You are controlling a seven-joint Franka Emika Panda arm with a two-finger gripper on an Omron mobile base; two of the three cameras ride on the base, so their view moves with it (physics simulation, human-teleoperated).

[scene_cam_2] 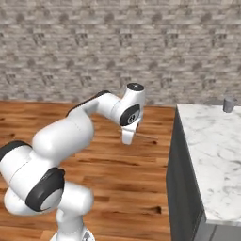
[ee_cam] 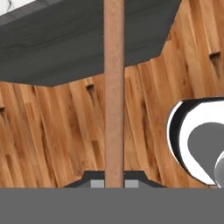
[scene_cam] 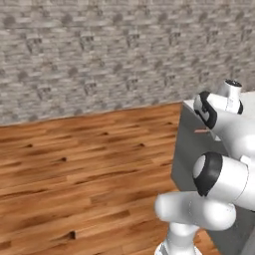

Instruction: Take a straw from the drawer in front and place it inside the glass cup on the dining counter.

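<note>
My gripper (ee_cam: pixel 113 183) is shut on the straw (ee_cam: pixel 113 87), a thin reddish-brown stick that runs straight up the hand view from between the fingertips. In the right base view the gripper (scene_cam_2: pixel 128 138) hangs over the wooden floor, left of the dining counter (scene_cam_2: pixel 214 146), and the straw (scene_cam_2: pixel 147 137) pokes out toward the counter's grey side. The left base view shows a short piece of the straw (scene_cam: pixel 201 131) against that grey side. The glass cup (scene_cam_2: pixel 228 104) stands at the far end of the marble top, well apart from the gripper. The drawer is out of view.
The counter's grey panelled base (ee_cam: pixel 87 43) rises just beyond the straw tip, with a sliver of marble (ee_cam: pixel 13 6) above it. Open wooden floor (scene_cam_2: pixel 117 179) lies left of the counter, and a stone wall (scene_cam_2: pixel 117 47) closes the back.
</note>
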